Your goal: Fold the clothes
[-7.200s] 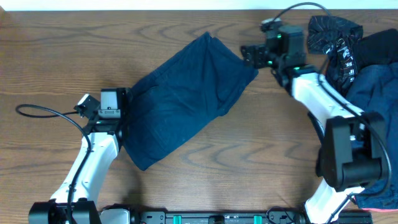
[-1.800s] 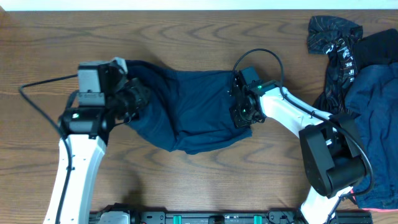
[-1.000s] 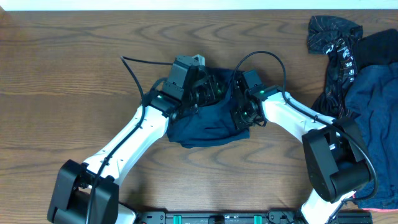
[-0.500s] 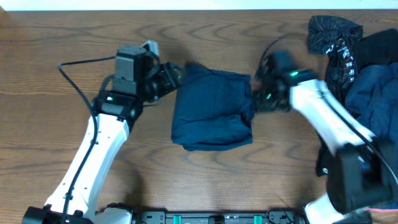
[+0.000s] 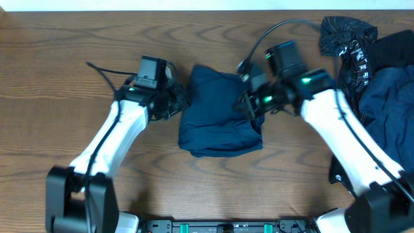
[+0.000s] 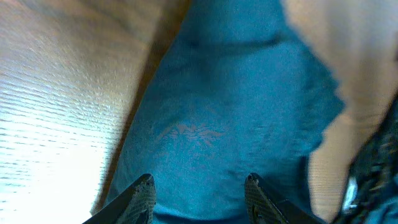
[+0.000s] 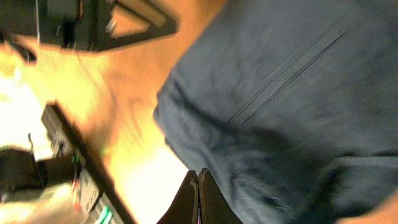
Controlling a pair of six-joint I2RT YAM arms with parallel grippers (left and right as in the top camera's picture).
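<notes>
The handled piece of the clothes, a plain navy garment (image 5: 220,123), lies folded into a rough square at the table's middle. My left gripper (image 5: 183,102) is at its left edge. In the left wrist view this gripper (image 6: 198,186) stands open, the navy cloth (image 6: 230,112) spread just beyond its fingertips (image 6: 142,193). My right gripper (image 5: 248,109) hovers at the garment's right edge. Its fingers (image 7: 199,196) are pressed together with nothing between them, above the navy cloth (image 7: 292,81).
More clothes are heaped at the far right: a black piece with white print (image 5: 349,35) and a navy piece (image 5: 388,97). Bare wooden table (image 5: 65,58) lies to the left and in front. The left arm's cable (image 5: 107,70) loops over the wood.
The left gripper has come nearer to the garment's left edge. The right arm has swung left over its right edge. The garment stays folded in place.
</notes>
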